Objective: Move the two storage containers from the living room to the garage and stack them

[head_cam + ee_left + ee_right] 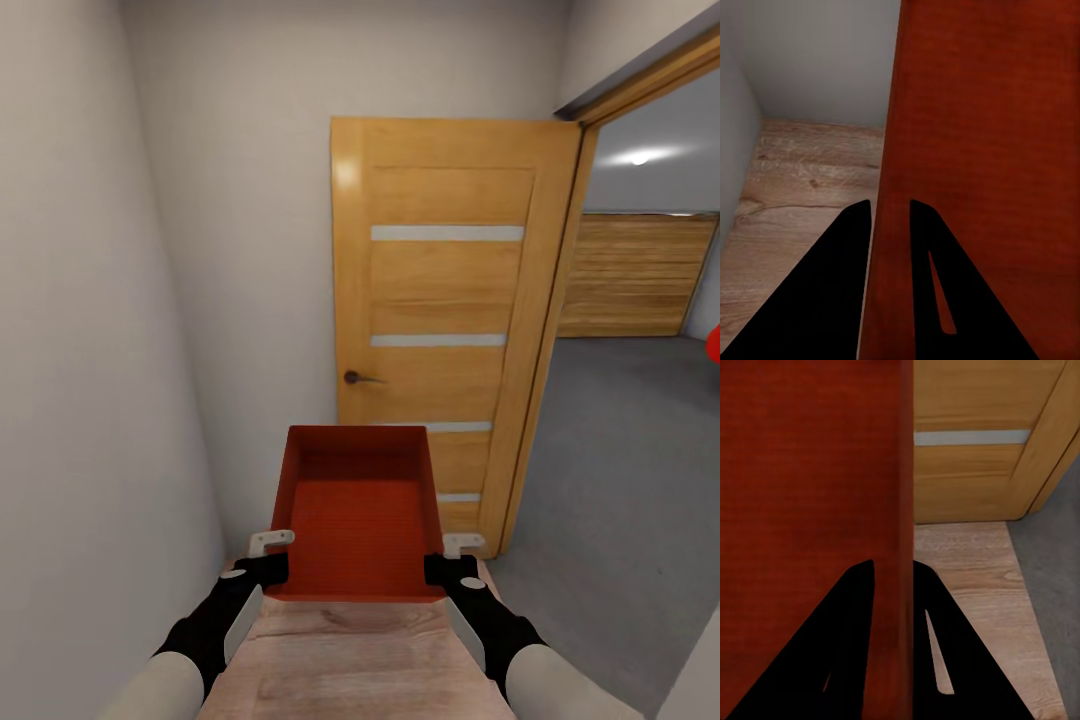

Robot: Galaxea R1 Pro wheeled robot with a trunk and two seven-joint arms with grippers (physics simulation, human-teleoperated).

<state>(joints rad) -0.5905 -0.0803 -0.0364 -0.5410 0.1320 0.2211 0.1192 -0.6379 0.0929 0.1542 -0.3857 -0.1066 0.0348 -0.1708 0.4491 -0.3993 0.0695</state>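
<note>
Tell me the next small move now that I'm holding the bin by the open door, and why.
Probably turn the base right and roll through the doorway. Both end effectors, left and right, clamp the bin, the door stands open ahead, and the grey floor lies to the right.

Container (360,520) before door (445,330)

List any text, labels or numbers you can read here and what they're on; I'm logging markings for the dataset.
None: no readable text in any view.
The storage container, held by the left gripper and right gripper, is plain orange-red.
The door bears only pale glass slits and a handle, no sign.
</note>
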